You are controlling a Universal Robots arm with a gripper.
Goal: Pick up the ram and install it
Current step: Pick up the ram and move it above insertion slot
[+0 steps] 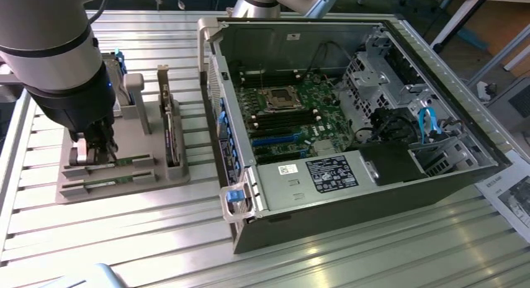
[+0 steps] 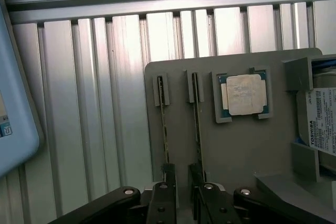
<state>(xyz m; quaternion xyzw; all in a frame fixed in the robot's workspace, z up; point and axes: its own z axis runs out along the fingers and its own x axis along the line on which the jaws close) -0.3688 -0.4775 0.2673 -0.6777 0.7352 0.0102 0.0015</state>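
Two ram sticks stand on edge in slots of a grey holder (image 1: 178, 173). In the wrist view they are thin green strips, one ram (image 2: 164, 124) beside the other (image 2: 198, 124). In the exterior view my gripper (image 1: 91, 153) is down at the holder's end on that view's left, over the rear ram (image 1: 131, 159), with the front stick (image 1: 112, 178) just beside it. In the wrist view the gripper (image 2: 182, 177) is open. One black finger (image 2: 168, 174) lies over each stick's near end. Nothing is gripped.
The holder also carries a square silver CPU (image 2: 243, 94), a hard drive (image 2: 321, 116) and an upright dark card (image 1: 170, 136). The open computer case (image 1: 463, 195) lies on the exterior view's right, its motherboard (image 1: 290, 114) exposed. A pale blue object (image 2: 16, 119) lies on the slatted table.
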